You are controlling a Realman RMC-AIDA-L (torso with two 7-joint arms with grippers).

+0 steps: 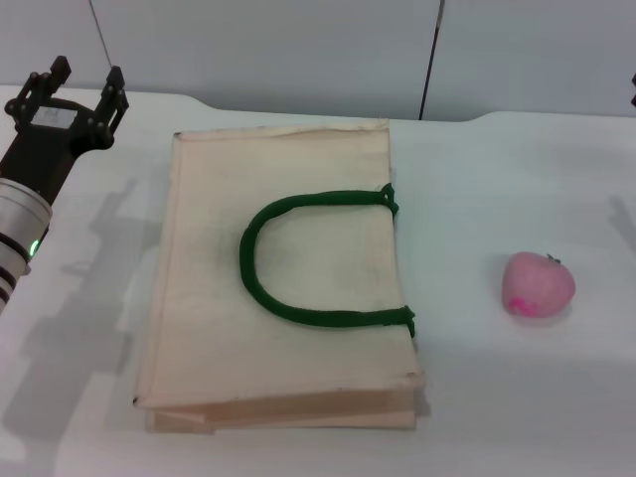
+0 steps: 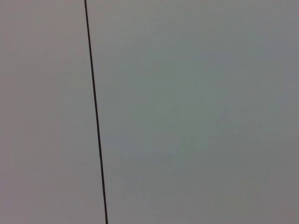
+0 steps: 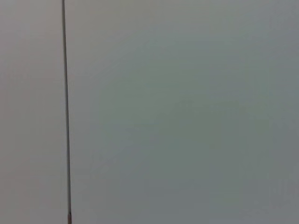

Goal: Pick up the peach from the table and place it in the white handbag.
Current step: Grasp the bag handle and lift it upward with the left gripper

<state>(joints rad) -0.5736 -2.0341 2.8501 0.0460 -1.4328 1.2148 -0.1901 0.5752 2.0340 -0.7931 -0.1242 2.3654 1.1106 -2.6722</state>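
The pink peach point(image 1: 538, 284) lies on the white table point(image 1: 497, 179), to the right of the white handbag point(image 1: 288, 328). The handbag lies flat in the middle of the table, with its dark green handle point(image 1: 298, 260) looped on top and its mouth facing the peach. My left gripper point(image 1: 78, 87) is at the far left, raised above the table, open and empty, well apart from the bag. My right gripper is out of the head view, except for a dark sliver at the right edge. Both wrist views show only a grey wall panel.
A grey panelled wall point(image 1: 298, 40) runs behind the table's far edge. Bare tabletop lies between the bag and the peach, and in front of the peach.
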